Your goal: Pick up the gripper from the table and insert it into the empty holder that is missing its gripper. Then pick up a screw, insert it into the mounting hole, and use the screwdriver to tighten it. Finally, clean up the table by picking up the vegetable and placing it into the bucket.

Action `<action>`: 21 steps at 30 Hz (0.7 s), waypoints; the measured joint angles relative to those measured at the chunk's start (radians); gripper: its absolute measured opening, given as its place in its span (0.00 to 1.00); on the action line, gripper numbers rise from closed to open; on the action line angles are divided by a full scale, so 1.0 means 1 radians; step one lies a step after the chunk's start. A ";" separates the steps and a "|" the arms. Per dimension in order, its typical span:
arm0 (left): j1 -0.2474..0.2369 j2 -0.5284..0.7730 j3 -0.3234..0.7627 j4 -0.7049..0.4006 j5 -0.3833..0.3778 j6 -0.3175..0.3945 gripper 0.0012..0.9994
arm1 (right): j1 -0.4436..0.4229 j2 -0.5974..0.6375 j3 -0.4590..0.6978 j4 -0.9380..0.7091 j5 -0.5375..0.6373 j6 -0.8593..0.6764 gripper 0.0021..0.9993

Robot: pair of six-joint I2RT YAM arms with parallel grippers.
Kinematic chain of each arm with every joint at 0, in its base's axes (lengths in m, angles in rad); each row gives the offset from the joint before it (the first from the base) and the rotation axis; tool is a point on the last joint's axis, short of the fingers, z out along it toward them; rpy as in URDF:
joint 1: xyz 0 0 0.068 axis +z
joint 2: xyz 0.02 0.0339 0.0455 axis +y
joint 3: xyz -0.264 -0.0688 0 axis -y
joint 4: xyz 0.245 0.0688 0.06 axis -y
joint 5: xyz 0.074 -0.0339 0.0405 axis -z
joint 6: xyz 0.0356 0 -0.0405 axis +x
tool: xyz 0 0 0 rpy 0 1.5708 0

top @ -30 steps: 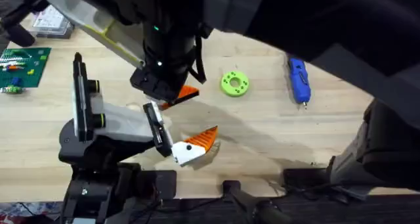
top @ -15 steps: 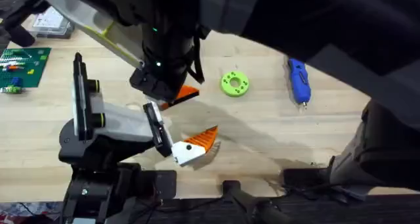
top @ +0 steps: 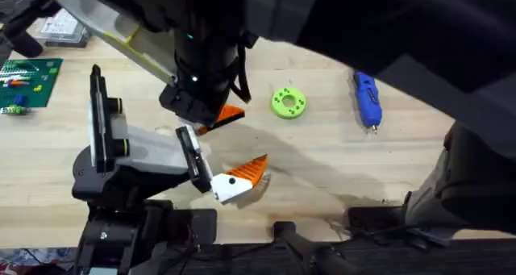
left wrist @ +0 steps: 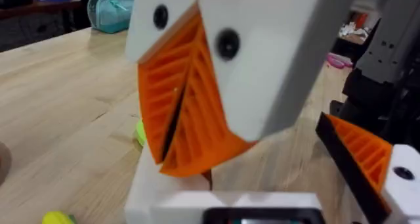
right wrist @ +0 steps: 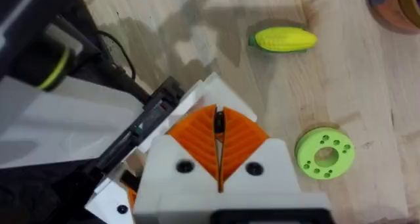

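My light-grey left arm with a black frame stands at the left. My right gripper point(right wrist: 218, 129) is shut on nothing. My left gripper's white finger and a dark edge show past my orange pads. From overhead an orange wedge point(top: 230, 114) pokes out under the dark arm. My left gripper point(left wrist: 174, 129) is wide open. The blue screwdriver point(top: 367, 97) lies at the right. A yellow corn cob point(right wrist: 283, 39) lies on the table, and the orange bucket point(right wrist: 403, 7) shows at a corner.
My left gripper's orange finger point(top: 244, 175) with a black dot sits near the front edge. A lime-green ring point(top: 288, 102) lies between the arms and the screwdriver. A green circuit board point(top: 28, 81) and a clear box point(top: 64, 25) sit at the far left.
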 joint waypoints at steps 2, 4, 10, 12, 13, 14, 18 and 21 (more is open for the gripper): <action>0.000 0.000 0.000 0.000 0.000 0.000 0.99 | 0.000 0.000 0.000 0.000 0.000 0.000 0.01; 0.000 0.000 0.000 0.000 0.000 0.000 0.99 | 0.000 0.000 0.000 0.000 0.000 0.000 0.01; 0.000 0.000 0.000 0.000 0.000 0.003 0.99 | 0.000 0.000 0.002 -0.001 0.000 0.000 0.01; 0.000 0.000 0.000 0.000 0.000 0.007 0.99 | 0.000 0.000 0.006 -0.002 0.000 0.000 0.01; 0.000 0.000 0.000 0.000 0.000 0.008 0.99 | 0.000 0.000 0.009 -0.002 0.000 0.000 0.01; 0.000 0.000 0.000 0.000 0.000 0.011 0.99 | 0.000 0.000 0.026 -0.009 0.000 0.000 0.01; 0.000 0.000 0.000 0.000 0.000 0.014 0.99 | 0.000 0.000 0.048 -0.025 0.000 0.000 0.01; 0.000 0.000 0.000 0.000 0.000 0.015 0.99 | 0.000 0.000 0.051 -0.026 0.000 0.000 0.01</action>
